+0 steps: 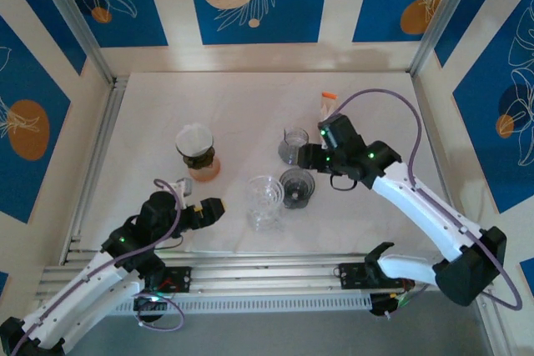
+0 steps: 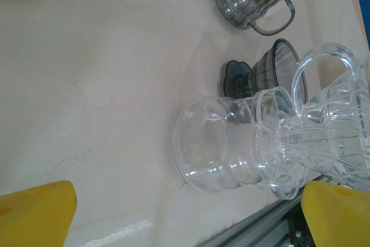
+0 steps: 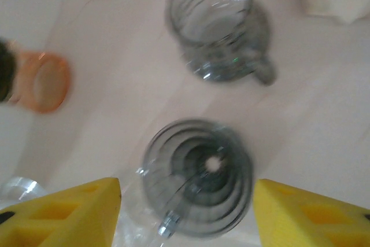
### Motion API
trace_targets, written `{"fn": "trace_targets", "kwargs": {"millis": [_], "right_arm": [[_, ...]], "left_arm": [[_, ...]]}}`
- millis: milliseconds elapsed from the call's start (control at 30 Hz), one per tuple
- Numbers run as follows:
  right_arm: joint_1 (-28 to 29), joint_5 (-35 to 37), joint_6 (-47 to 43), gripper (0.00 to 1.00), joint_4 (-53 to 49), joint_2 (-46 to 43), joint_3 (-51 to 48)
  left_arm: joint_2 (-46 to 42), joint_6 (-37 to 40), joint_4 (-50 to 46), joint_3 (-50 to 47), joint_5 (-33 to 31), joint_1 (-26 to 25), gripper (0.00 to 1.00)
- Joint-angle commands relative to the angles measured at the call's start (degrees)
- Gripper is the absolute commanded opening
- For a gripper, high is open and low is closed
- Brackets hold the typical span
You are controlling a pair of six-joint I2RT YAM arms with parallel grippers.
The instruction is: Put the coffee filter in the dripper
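Observation:
A white coffee filter (image 1: pixel 194 137) sits in a dark dripper on an orange base (image 1: pixel 201 167) at the table's middle left. A smoky grey dripper (image 1: pixel 297 188) stands right of a clear dripper (image 1: pixel 265 202). My right gripper (image 1: pixel 307 158) hovers just behind the grey dripper (image 3: pixel 199 183). Its yellow fingers (image 3: pixel 75 212) are open on either side of the dripper, and the cone looks bare inside. My left gripper (image 1: pixel 214 207) is open and points at the clear dripper (image 2: pixel 231 143) from a short way off, with nothing in it.
A grey glass mug (image 1: pixel 293 145) stands behind the grey dripper. An orange-topped white item (image 1: pixel 329 102) is further back. Metal rails (image 1: pixel 267 271) run along the near edge. Bare table lies at the back and left.

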Motion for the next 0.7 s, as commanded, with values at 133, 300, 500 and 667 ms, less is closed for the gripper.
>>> {"fn": "trace_targets", "kwargs": {"millis": [133, 300, 500, 667], "right_arm": [[-9.8, 5.0, -7.6, 0.52, 6.5, 11.1, 4.9], [-15.0, 3.0, -8.1, 0.49, 7.9, 19.5, 11.7], [-16.9, 5.0, -7.9, 0.35, 5.7, 28.7, 20.7], [-17.0, 8.9, -8.4, 0.29, 3.1, 34.5, 25.6]], "left_arm": [[1.8, 1.6, 0.8, 2.2, 0.9, -0.6, 0.99], [1.6, 1.1, 0.8, 1.7, 0.8, -0.6, 0.99], [2.5, 1.1, 1.2, 1.9, 0.6, -0.6, 1.00], [3.8, 1.2, 2.0, 1.8, 0.8, -0.7, 0.99]]}}
